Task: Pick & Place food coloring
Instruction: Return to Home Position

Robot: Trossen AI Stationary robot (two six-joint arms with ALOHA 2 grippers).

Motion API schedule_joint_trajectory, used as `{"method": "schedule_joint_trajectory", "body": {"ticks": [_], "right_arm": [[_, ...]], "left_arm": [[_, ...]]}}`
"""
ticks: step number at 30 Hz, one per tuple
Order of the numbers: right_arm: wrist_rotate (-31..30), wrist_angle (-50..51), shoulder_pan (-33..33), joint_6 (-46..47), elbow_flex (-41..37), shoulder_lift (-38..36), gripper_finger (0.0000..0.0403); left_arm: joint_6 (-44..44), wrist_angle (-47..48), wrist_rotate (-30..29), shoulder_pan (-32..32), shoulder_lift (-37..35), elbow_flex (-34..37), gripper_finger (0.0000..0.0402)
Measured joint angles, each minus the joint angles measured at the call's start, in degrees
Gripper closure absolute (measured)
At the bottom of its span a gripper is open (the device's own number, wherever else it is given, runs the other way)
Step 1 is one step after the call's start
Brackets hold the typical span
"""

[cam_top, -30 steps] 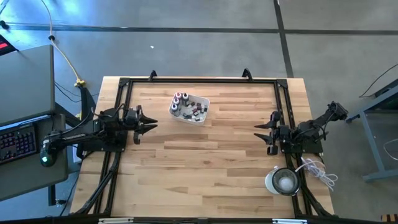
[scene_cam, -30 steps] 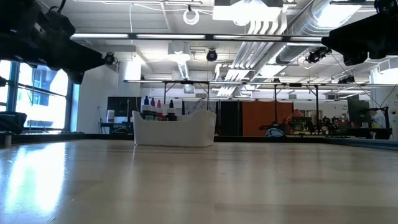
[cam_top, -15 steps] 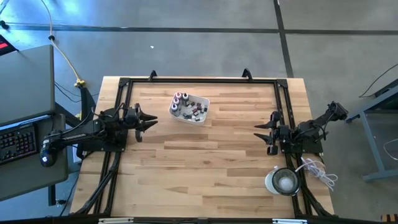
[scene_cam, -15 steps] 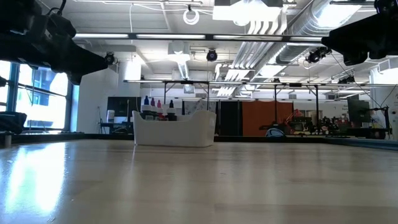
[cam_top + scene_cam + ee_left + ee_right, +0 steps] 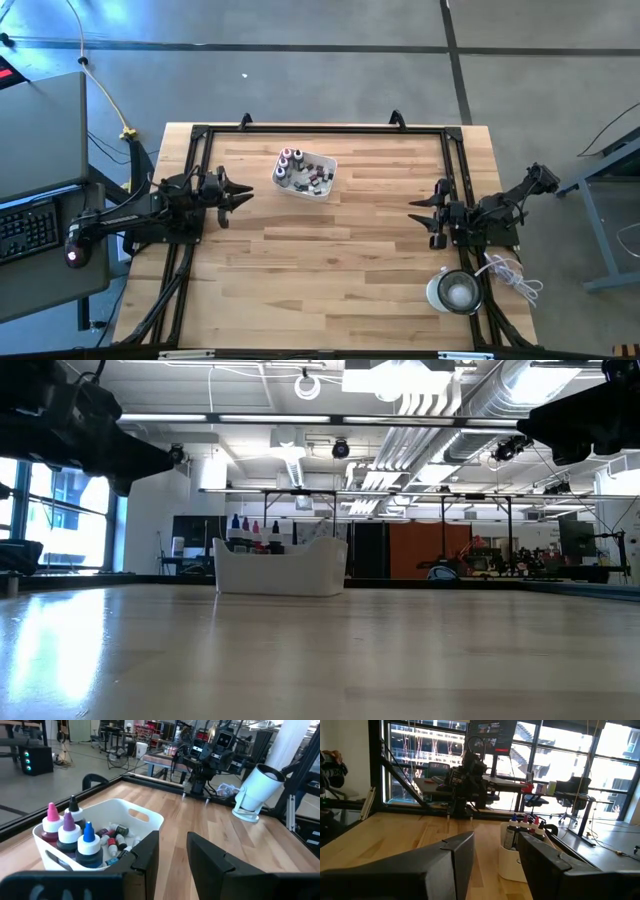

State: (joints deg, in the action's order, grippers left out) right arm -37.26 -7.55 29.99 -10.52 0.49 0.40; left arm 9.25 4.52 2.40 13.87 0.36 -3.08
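Evidently job looking done: both arms sitting back at table sides, out of way. Left gripper and right gripper hanging fingers parted, carrying nothing. Bottles lying heaped inside bin: tiny, dark or pale, blunt caps, beside tall bottles.

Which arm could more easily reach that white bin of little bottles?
Left, probably. The left pincer sits open close beside the bin, while the right pincer waits farther off, across the table.
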Motion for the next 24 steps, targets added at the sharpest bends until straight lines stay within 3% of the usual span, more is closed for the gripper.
{"method": "schedule_joint_trajectory", "body": {"ticks": [24], "right_arm": [[-0.02,0.00,0.01,0.00,0.00,0.02,0.0256]], "left_arm": [[0.03,-1.33,-0.03,0.00,0.00,0.10,0.0302]]}}
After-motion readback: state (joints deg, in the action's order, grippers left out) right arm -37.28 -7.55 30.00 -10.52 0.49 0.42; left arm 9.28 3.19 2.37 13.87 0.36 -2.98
